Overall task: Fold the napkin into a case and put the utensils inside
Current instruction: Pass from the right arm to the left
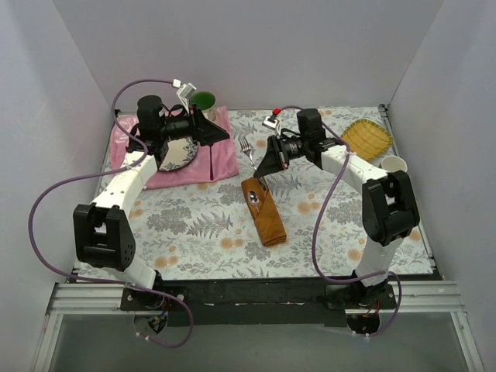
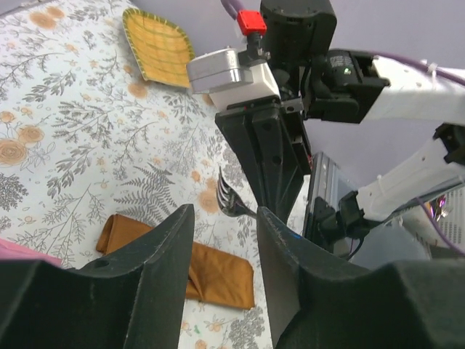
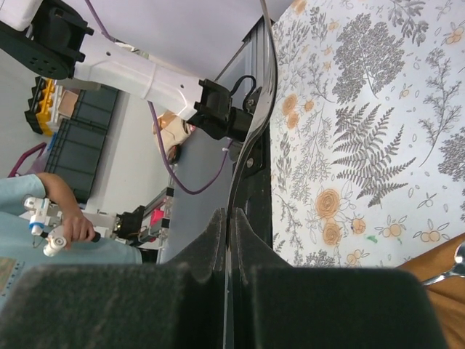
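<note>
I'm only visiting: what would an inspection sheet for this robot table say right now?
Surface: table, flowered cover.
Job's things: napkin folded into narrow case, spoon bowl showing at its far end; fork held.
Clutter: pink cloth, plate, green cup, yellow tray, white cup.
Grippers: left gripper open, empty; right gripper shut on fork.
Cables: purple cables looping off both arms.
Surroundings: grey walls; person beside the rig.
</note>
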Motion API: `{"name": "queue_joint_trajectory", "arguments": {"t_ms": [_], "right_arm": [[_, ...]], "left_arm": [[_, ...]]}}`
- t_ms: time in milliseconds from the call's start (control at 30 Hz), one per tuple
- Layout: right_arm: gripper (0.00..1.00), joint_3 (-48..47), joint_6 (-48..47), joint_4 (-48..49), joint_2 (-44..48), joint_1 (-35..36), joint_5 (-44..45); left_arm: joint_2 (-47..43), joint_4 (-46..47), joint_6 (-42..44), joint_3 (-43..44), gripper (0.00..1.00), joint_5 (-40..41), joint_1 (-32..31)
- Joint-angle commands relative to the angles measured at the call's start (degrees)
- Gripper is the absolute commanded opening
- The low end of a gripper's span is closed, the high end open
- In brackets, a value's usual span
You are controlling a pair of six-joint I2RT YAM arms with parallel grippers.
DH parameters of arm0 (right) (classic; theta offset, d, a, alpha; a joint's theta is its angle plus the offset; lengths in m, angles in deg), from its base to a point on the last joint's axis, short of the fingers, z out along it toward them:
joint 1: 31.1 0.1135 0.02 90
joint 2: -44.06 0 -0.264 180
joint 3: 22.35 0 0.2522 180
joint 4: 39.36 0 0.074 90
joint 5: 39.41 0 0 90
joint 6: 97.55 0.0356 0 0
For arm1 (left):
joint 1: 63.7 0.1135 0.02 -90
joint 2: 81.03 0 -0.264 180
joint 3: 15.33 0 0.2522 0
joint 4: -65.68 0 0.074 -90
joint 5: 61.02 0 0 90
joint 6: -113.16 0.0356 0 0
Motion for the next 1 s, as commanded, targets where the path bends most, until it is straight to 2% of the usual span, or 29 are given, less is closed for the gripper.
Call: {"name": "queue_joint_trajectory", "arguments": {"t_ms": [0,133,333,567,967], "right_arm": [[0.01,1.05,-4.43,-3.74,4.42,0.82,-1.47],[0.01,1.75,-5.58,-4.79,5.56,1.96,-1.74],[0.01,2.81,-5.58,-4.8,6.27,2.05,-1.47],[0.01,3.07,-5.58,-4.62,6.27,2.14,-1.74],[0.01,2.46,-6.46,-5.24,6.18,2.84,-2.0]], "left_arm": [[-0.7,-6.78,9.68,1.87,0.38,-3.31,-1.22],[1.67,-12.4,14.86,5.04,0.38,-2.95,-2.71],[2.37,-13.02,15.57,5.3,0.36,-5.58,-3.51],[1.76,-11.88,14.79,4.51,0.42,-8.58,-4.03],[3.6,-10.82,14.34,5.83,0.35,-6.73,-5.53]]}}
